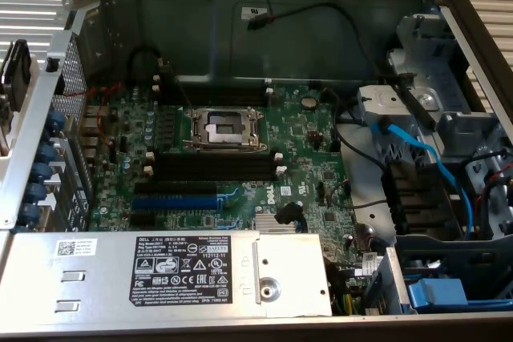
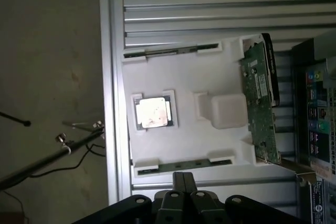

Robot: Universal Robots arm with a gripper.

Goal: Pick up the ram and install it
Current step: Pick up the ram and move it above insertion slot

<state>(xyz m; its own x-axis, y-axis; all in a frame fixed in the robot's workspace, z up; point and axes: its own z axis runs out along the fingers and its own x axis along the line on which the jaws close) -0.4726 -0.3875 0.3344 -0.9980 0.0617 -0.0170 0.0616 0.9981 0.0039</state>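
Step in hand: the pick-up, not yet made. The pincer [image 2: 184,177] hung over the tray [image 2: 157,77] with its jaws shut and nothing between them, its tip just beside the middle of the ram [image 2: 167,167]. The ram stood on edge in two white holders [image 2: 144,170] at the tray rim nearest the pincer, unlifted. A second stick [image 2: 170,51] sat likewise at the opposite rim, beyond the CPU [image 2: 152,113].

Judgement: a grasp would call for the jaws to part enough to straddle the stick's thin edge. It would have to take the stick mid-length, between the holders. Shut as they were, the jaws could only press on it.

Around: a white block [image 2: 228,109] and a drive [image 2: 258,98], green board showing, took up the tray's other end. The tray lay on a slatted surface [image 2: 210,3]. None of these stood between pincer and ram.

Exterior view: the case [image 1: 280,6] lay open with the motherboard [image 1: 313,142] exposed. The black slots [image 1: 212,167] between socket [image 1: 222,127] and blue slot [image 1: 172,202] looked empty. The power supply [image 1: 160,270] stood near the blue slot. A blue cable [image 1: 433,158] ran well apart, at the exterior view's right. We could not tell whether the end clips [image 1: 280,171] were open. Nothing was installed.
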